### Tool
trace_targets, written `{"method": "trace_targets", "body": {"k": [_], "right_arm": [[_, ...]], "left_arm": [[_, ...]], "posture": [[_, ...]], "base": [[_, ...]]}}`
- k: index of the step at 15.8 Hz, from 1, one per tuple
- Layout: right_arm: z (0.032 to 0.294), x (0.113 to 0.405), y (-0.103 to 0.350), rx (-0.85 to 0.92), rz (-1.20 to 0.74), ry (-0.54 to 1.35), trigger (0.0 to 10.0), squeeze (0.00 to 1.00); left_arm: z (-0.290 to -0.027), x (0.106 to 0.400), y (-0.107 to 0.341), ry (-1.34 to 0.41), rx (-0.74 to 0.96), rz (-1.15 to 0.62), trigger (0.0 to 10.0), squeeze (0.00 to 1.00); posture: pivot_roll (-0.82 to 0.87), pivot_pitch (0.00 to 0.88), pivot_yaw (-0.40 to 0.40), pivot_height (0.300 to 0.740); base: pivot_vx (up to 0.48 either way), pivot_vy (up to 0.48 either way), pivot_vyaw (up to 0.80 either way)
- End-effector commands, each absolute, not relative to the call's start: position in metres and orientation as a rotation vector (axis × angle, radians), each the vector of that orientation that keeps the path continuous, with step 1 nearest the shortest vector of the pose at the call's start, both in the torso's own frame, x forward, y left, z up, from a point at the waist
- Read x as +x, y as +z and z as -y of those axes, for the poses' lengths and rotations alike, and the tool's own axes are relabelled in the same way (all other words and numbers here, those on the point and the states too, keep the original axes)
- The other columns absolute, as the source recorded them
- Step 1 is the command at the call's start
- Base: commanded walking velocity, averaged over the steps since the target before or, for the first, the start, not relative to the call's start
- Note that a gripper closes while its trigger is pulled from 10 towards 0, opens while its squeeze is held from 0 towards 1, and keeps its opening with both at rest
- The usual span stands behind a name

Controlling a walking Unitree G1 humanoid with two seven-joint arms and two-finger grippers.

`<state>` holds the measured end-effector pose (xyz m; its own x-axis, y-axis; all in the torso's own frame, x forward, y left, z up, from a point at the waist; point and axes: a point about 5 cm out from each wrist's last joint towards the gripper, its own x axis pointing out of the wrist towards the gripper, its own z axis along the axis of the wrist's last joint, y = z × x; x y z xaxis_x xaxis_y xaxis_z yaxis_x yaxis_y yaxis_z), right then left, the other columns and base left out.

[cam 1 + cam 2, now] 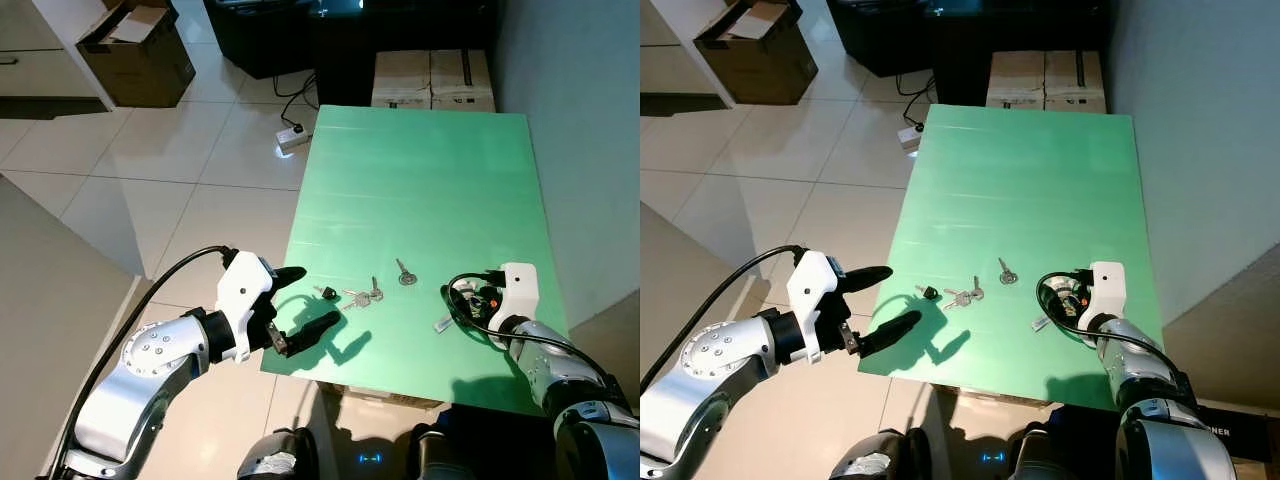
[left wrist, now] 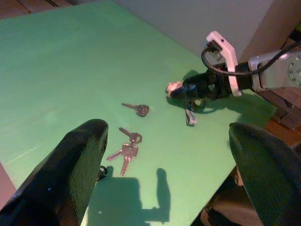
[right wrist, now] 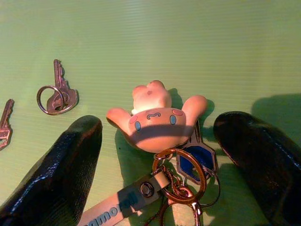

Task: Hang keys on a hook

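A green table [image 1: 420,170] carries several keys near its front edge. A keychain with a peach cartoon figure [image 3: 153,117], a blue-headed key [image 3: 196,162] and a grey strap [image 1: 442,322] lies at the front right. My right gripper [image 1: 478,298] is open, one finger on each side of the figure. A single key on a ring [image 1: 405,273] lies to its left, then a small bunch of keys [image 1: 362,296] and a black-headed key [image 1: 325,293]. My left gripper [image 1: 312,296] is open well above the front left corner, beside the black-headed key.
Two cardboard boxes [image 1: 432,80] stand beyond the table's far end by a black cabinet [image 1: 270,35]. A power strip [image 1: 290,138] with cables lies on the tiled floor to the left. An open box [image 1: 135,50] sits far left. A grey wall [image 1: 590,120] runs along the right.
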<state>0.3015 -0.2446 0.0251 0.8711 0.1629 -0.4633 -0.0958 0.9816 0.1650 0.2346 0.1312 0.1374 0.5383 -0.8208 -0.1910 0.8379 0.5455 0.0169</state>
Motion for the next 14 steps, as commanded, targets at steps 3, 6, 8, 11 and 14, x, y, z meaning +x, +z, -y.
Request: {"method": "trace_targets", "body": {"k": [3,6,8,11,14], "right_arm": [[0.25,0.292,0.016,0.135,-0.556,0.122,10.0,0.0],[0.253,0.295,0.023,0.127,-0.512,0.133,10.0,0.0],[0.255,0.297,0.03,0.111,-0.468,0.155,10.0,0.0],[0.261,0.296,0.043,0.083,-0.416,0.168,10.0,0.0],[0.259,0.287,0.035,0.016,-0.497,0.208,10.0,0.0]], "left_arm": [[-0.138,0.234,0.136,-0.993,0.122,-0.195,10.0,0.0],[-0.139,0.235,0.136,-0.989,0.128,-0.195,10.0,0.0],[-0.141,0.236,0.136,-0.985,0.133,-0.197,10.0,0.0],[-0.141,0.237,0.135,-0.991,0.132,-0.2,10.0,0.0],[-0.139,0.238,0.134,-0.993,0.133,-0.198,10.0,0.0]], "posture": [[0.04,0.179,0.159,0.74],[0.05,0.177,0.159,0.74],[0.04,0.172,0.161,0.74],[0.03,0.17,0.165,0.74],[0.03,0.168,0.162,0.74]], "base": [[0.0,0.0,0.0],[0.0,0.0,0.0],[0.0,0.0,0.0],[0.0,0.0,0.0],[0.0,0.0,0.0]]}}
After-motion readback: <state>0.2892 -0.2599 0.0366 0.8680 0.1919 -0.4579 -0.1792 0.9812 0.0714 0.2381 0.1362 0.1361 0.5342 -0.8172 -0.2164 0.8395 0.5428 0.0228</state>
